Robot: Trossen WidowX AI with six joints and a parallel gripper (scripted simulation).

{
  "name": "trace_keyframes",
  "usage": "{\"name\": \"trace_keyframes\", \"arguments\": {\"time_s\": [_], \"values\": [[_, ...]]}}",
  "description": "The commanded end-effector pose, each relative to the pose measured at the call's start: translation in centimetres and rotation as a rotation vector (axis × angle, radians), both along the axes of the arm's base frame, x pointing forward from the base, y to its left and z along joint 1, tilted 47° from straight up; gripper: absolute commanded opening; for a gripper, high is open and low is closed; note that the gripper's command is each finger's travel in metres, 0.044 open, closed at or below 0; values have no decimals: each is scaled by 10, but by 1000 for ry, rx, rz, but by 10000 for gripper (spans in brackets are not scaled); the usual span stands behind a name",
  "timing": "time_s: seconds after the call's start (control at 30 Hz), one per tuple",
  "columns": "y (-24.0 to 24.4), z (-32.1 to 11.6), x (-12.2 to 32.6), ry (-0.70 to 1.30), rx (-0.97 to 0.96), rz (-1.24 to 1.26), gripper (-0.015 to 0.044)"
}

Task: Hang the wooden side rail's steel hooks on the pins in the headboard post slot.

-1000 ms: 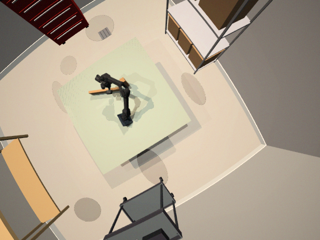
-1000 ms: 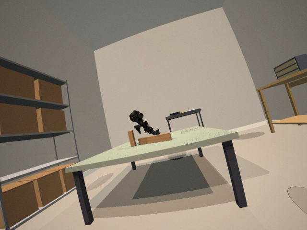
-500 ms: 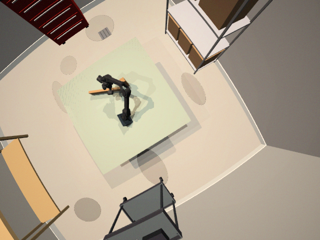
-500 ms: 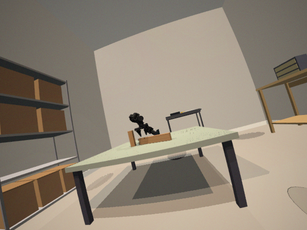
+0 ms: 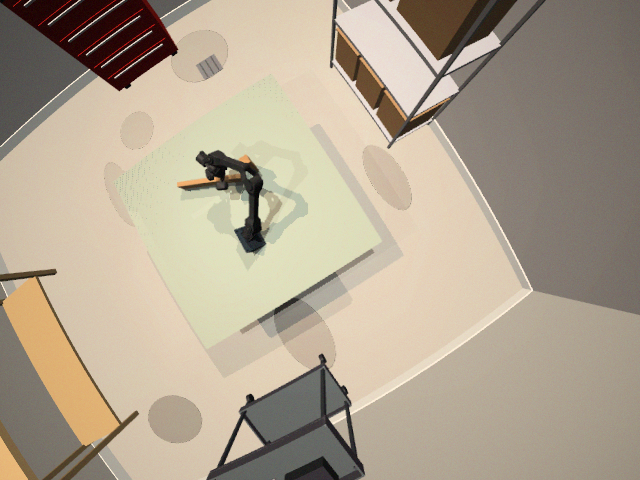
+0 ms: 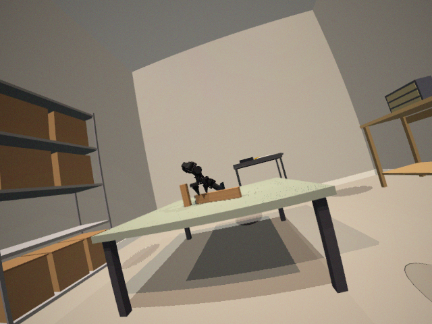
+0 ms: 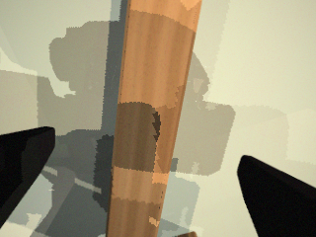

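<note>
The wooden side rail (image 5: 190, 183) (image 6: 225, 194) (image 7: 155, 64) lies along the table top, standing on its long narrow edge. The headboard post (image 5: 246, 159) (image 6: 185, 196) stands upright near the rail's one end, with a small gap between them in the exterior view. My gripper (image 5: 216, 180) (image 6: 201, 192) (image 7: 149, 150) is open and empty above the rail; in the wrist view one finger is on each side of it, with wide space to both. The hooks, the slot and the pins cannot be made out in any view.
The pale green table (image 5: 289, 258) (image 6: 244, 205) carries the rail, the post and the arm's base (image 5: 250, 239). A brown corner shows at the wrist view's bottom edge. Shelving (image 5: 398, 56) (image 6: 52, 192), a red cabinet (image 5: 103, 36) and a dark cart (image 5: 294, 397) stand away from the table.
</note>
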State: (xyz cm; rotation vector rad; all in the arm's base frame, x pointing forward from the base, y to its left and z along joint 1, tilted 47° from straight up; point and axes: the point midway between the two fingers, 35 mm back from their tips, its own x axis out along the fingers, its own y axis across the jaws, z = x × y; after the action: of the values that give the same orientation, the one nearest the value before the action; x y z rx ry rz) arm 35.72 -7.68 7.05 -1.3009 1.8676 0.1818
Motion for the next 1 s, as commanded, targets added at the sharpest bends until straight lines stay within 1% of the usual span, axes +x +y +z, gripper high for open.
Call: {"name": "trace_keyframes", "arguments": {"time_s": [0.0,0.97], "values": [[-7,-6,-3,12,-6,1,440],[-35,-32,-10,13,-10,1,440]]}}
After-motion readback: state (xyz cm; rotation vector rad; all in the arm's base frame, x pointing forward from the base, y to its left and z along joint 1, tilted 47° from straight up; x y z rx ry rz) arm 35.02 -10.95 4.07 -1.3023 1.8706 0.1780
